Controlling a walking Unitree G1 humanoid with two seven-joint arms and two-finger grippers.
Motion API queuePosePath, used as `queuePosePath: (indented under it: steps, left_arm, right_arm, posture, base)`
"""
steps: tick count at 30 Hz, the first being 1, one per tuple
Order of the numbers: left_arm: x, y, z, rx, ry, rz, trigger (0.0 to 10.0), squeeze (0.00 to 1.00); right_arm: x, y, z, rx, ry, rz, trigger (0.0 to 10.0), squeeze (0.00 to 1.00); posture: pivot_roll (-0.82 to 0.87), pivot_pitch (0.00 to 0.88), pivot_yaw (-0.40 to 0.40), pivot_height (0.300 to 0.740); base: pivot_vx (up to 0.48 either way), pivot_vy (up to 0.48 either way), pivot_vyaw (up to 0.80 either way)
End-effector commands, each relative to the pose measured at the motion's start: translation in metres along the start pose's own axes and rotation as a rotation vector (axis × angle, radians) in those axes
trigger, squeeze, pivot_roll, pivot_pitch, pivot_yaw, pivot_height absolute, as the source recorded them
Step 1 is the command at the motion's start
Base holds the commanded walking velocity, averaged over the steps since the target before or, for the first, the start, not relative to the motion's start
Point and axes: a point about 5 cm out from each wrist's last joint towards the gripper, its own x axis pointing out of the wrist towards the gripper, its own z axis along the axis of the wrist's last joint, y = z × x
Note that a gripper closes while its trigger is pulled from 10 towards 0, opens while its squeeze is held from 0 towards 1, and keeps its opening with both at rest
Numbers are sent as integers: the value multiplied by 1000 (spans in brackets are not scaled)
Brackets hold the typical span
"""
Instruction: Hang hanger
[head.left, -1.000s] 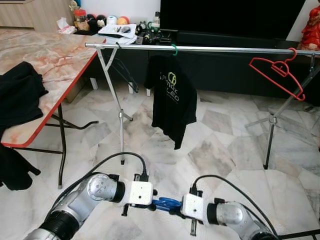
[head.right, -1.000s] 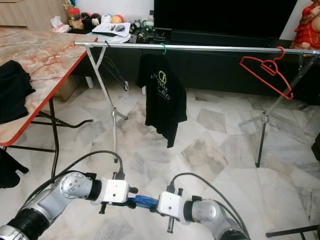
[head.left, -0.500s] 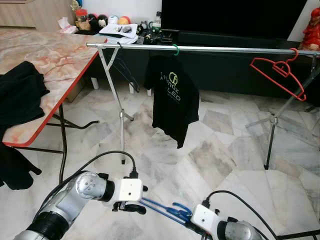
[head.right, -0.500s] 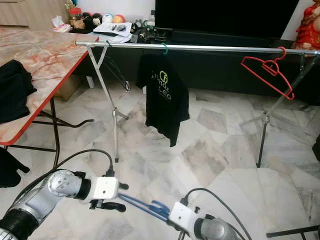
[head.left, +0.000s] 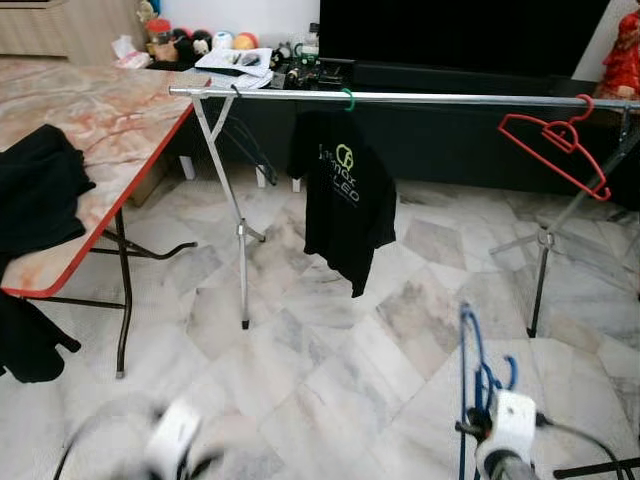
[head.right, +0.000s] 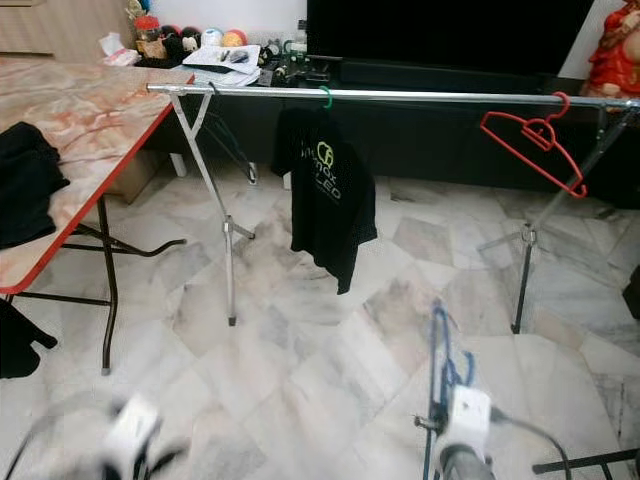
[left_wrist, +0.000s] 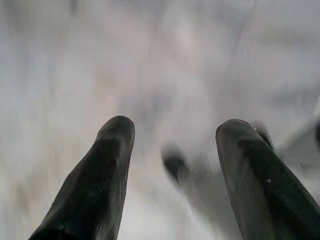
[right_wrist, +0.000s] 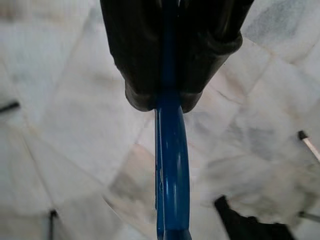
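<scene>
Right wrist view: right gripper (right_wrist: 170, 95) clenched on the blue hanger (right_wrist: 170, 170), black fingers (right_wrist: 135, 55) pinching the thin plastic bar from both sides, marble floor beyond.

Head views: same hanger (head.left: 470, 380) stands near-right, low in the scene, held roughly upright above the white wrist. Well apart from the rail (head.left: 400, 97), which runs left to right across the far side on two folding stands.

On the rail: green-hooked hanger carrying a black T-shirt (head.left: 345, 200) left of centre; empty red hanger (head.left: 555, 145) tilted at the far right end; a dark hanger (head.left: 245, 140) by the left stand. Bare rail between shirt and red hanger.

Left gripper (left_wrist: 172, 150): fingers spread, nothing between them, floor blurred behind. In the left eye view it shows as a blur at near-left (head.left: 175, 445).

Table (head.left: 110, 120) at left with dark clothing (head.left: 40, 195) draped over its edge.

Handling judgement: hanger looks light, stiff, thin plastic; smooth, so it could swivel in a two-finger pinch. Best held on a straight stretch close to the neck, leaving the hook free. Likely target: the bare stretch of rail.
</scene>
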Motion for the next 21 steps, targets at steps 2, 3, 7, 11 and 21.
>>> queuePosePath:
  steps: [2,3,7,11,21]
  left_arm:
    - [-10,1,-34,-85,127,114,10000,0]
    - [-15,-5,-49,-123,172,118,10000,0]
    - [-26,-16,-76,-182,256,135,10000,0]
    - [-33,-23,-90,-247,293,162,10000,0]
    - [-15,-32,-69,-215,238,137,10000,0]
  right_arm:
    - [-1,-1,2,72,-45,-46,0,0]
    - [-1,0,1,105,-53,-51,0,0]
    - [-2,2,0,158,-63,-68,10000,0]
    - [-1,7,4,217,-94,-69,10000,0]
    - [-1,13,5,247,-107,-69,10000,0]
  posture:
    - [-7,104,-23,721]
    - [-9,103,-22,721]
    - [-14,95,-22,721]
    - [-14,81,-25,721]
    - [-23,45,-19,721]
  base:
    - [0,0,0]
    - [0,0,0]
    - [0,0,0]
    - [218,0,0]
    - [453,0,0]
